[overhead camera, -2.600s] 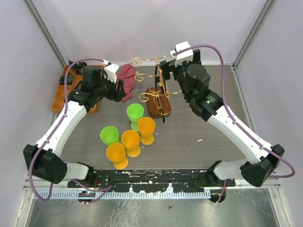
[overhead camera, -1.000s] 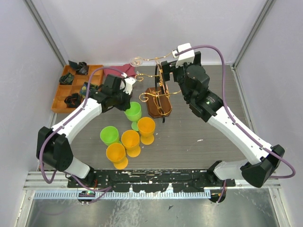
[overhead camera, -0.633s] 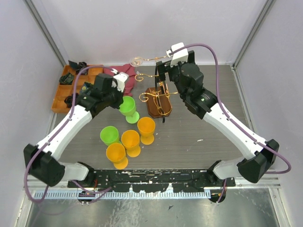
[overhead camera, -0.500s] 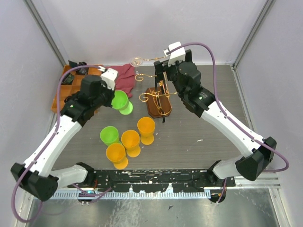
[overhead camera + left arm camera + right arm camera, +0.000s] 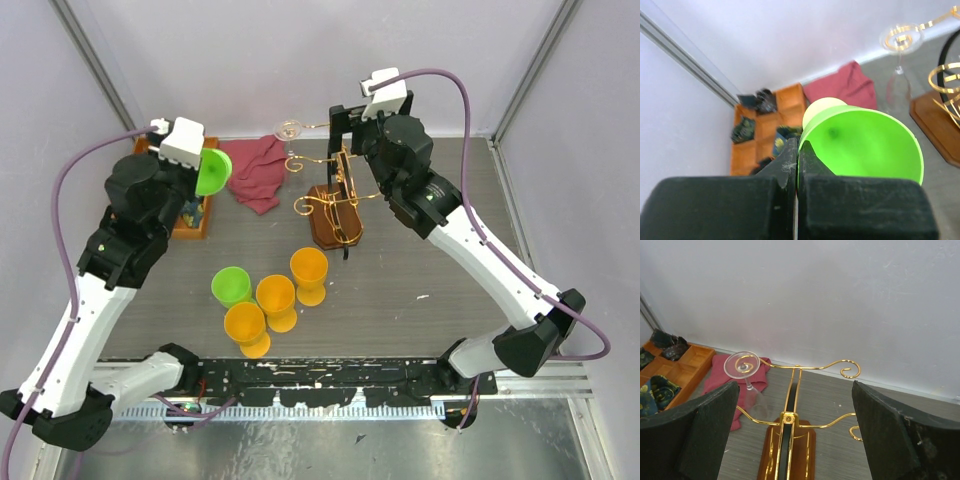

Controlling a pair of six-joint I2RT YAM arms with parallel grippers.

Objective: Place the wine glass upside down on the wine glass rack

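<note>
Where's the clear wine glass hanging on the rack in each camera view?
Top external: clear wine glass at far centre, just left of the wine glass rack.
Left wrist: upper right, beyond the rim of the held green wine glass.
Right wrist: left of centre, hanging foot-up from the rack's left arm.
Shared landmark: the red cloth, lying just left of the glass in all three views.
</note>
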